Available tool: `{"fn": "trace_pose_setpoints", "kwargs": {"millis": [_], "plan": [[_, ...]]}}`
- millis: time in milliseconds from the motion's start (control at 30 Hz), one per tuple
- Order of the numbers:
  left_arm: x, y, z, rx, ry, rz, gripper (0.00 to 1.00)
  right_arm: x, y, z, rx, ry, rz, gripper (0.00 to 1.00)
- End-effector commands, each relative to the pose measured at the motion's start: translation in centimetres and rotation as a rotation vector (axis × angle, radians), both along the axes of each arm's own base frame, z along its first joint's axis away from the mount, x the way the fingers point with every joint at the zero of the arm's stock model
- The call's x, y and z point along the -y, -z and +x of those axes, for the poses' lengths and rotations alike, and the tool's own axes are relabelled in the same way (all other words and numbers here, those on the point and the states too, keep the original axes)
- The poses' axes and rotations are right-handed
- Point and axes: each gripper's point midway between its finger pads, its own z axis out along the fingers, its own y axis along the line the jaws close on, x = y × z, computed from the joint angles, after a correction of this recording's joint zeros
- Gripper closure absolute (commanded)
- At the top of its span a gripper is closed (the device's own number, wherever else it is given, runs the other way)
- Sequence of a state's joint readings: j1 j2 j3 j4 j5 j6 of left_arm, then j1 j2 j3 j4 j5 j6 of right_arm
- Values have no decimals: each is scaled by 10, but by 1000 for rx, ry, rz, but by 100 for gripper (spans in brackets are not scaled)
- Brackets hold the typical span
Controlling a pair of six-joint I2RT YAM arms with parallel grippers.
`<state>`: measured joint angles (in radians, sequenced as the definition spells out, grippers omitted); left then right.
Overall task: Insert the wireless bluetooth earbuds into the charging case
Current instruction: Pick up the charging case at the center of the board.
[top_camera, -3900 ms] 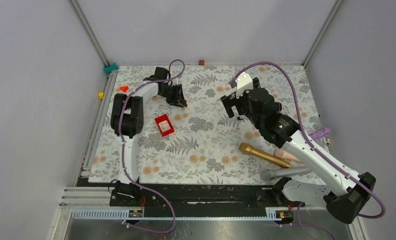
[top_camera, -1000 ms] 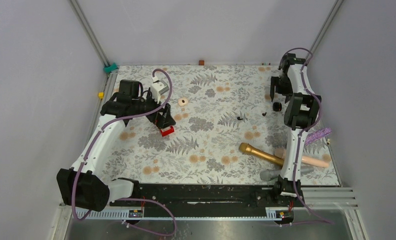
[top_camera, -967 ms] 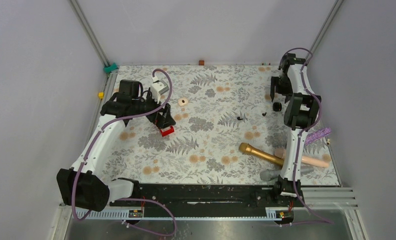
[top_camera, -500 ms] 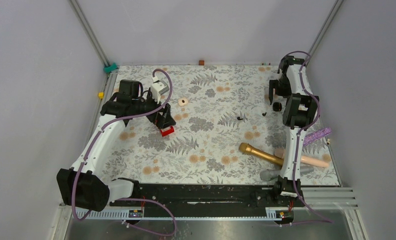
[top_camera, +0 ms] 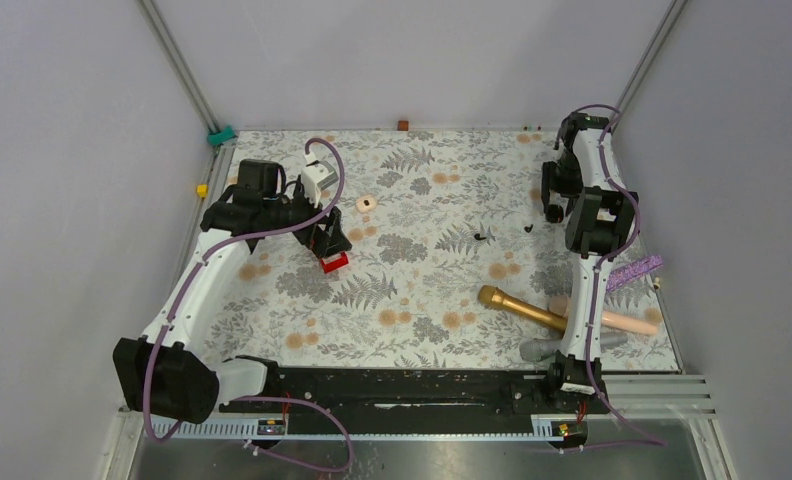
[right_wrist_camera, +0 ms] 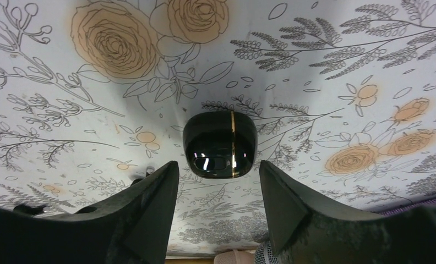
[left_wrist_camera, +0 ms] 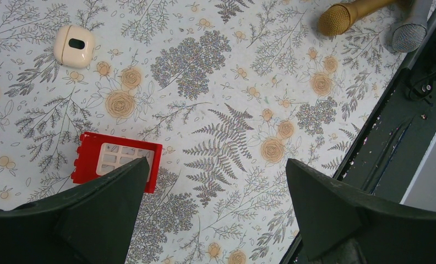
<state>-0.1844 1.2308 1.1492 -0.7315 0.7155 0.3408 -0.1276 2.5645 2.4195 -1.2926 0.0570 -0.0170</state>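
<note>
Top external: left gripper (left_wrist_camera: pixel 217 165) hangs wide apart over red box (left_wrist_camera: pixel 116 162). Two black earbuds (top_camera: pixel 482 237) lie loose mid-mat, apart from black case (right_wrist_camera: pixel 219 144) at far right. Right gripper (right_wrist_camera: pixel 217 166) straddles the case, jaws apart, not touching. Risk: an off-centre squeeze likely squirts the glossy rounded case out sideways.

top camera overlooks the whole table (top_camera: pixel 412 300); wrist cameras face down, nearer
</note>
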Motion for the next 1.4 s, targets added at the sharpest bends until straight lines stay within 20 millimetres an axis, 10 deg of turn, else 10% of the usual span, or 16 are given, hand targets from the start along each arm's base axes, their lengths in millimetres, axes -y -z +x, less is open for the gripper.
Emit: {"fn": "trace_pose_setpoints", "kwargs": {"millis": [0,433,933,1367], "plan": [[3,-16,-2,74,28,-30,1,-16,-14,-7,-7,-2,56,38],[1,-19,-2,84,22,-35,1,-66,-18,-11,-16,-42,142,41],[0,-21,-2,96,21,-43,2,-59,-66,5,132,-49,87,7],[-1,-21,-1,98,15,-41,1,-52,-46,23,158,145,152,1]]}}
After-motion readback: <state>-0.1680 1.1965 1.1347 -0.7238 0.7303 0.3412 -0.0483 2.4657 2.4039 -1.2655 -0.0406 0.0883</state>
